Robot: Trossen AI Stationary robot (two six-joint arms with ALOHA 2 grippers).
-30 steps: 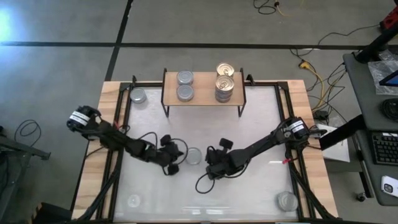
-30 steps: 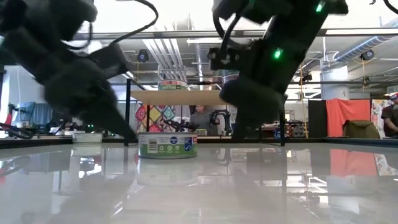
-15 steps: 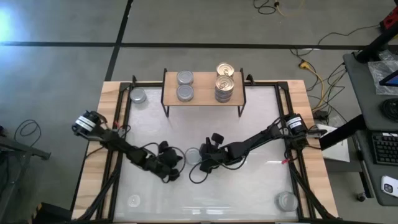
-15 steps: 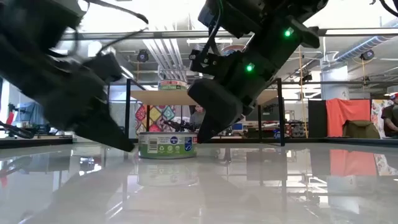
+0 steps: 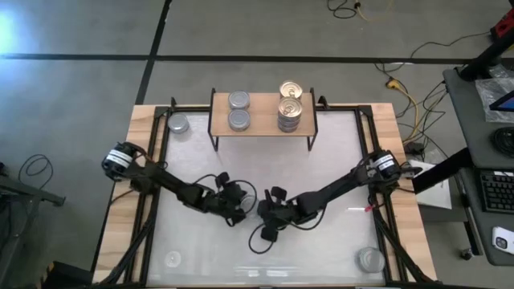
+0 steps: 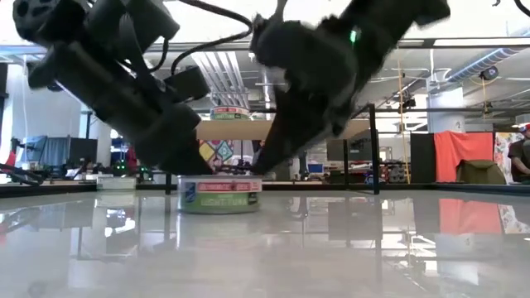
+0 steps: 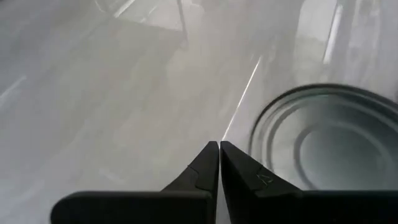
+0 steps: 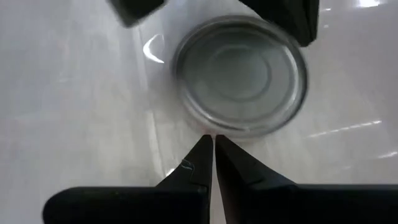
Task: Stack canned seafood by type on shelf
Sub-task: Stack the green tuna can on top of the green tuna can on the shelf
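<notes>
1. Right now a short round silver-topped tin with a green label (image 6: 219,194) sits mid-worktop, squeezed between the two dark arms, well apart from the low wood-plank shelf on black legs (image 5: 261,112).
2. Both sets of jaws are pressed fully together and hold nothing. The left gripper (image 7: 219,155) points just beside the tin's rim; the right gripper (image 8: 213,149) aims at its near edge.
3. On the shelf stand two grey-topped tins (image 5: 238,110) side by side and a gold-topped stack (image 5: 290,106).
4. More grey tins wait elsewhere: one (image 5: 178,124) at the worktop's far left corner, another (image 5: 370,258) near the front right.
5. My worry: closed tips can only nudge, so the tin may skid across the glossy white worktop (image 5: 337,160) or spin away.
6. With both arms crowding one spot, the grippers could knock together, or cables snag.
7. If the tin is pushed hard, it may tip onto its rim and roll.
</notes>
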